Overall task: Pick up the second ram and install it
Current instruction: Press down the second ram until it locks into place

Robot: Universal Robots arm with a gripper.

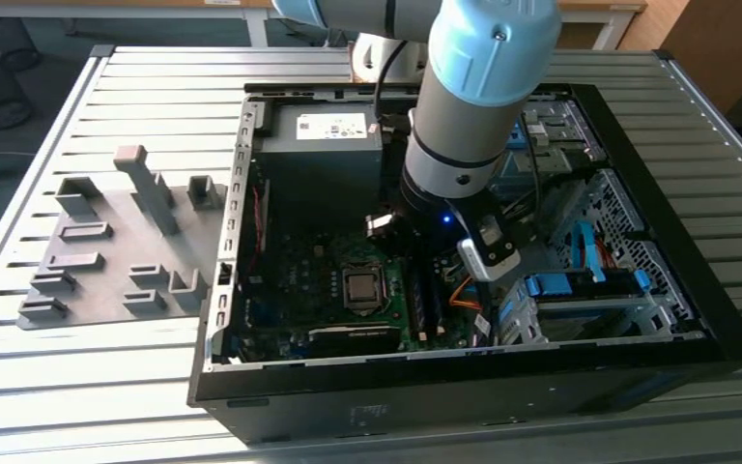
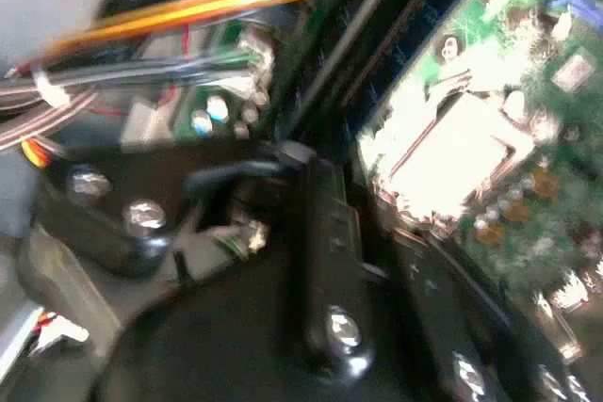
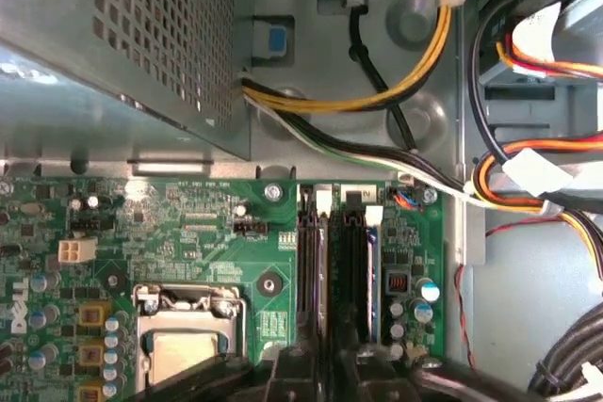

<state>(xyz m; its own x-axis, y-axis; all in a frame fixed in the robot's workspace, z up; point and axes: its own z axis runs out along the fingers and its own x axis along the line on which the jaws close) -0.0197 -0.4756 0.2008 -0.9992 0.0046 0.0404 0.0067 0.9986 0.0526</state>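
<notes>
A slatted grey metal desk [image 1: 152,387] is seen in the exterior view, and on it an open black computer case [image 1: 474,387] is laid flat. On the exterior view's left of the case, a grey plastic fixture plate with raised blocks [image 1: 120,251] is placed on the desk. The grey and pale blue robot arm [image 1: 474,87] is reached down into the case, over the green motherboard [image 1: 345,300], between the grey power supply box with a white sticker [image 1: 322,135] and the blue drive brackets [image 1: 578,285]. In the first wrist view the perforated wall of the power supply [image 3: 122,35] is shown above the motherboard [image 3: 188,233], with the silver processor socket [image 3: 184,345] beside the black memory slots [image 3: 311,280]. A thin dark memory stick with a blue-green edge, the second ram [image 3: 356,280], is seen standing upright in one of these slots, next to a yellow and black cable bundle [image 3: 415,72]. The black claw [image 3: 320,378] is placed directly over the slots. Whether the claw is open or closed around the stick cannot be told from the views.
</notes>
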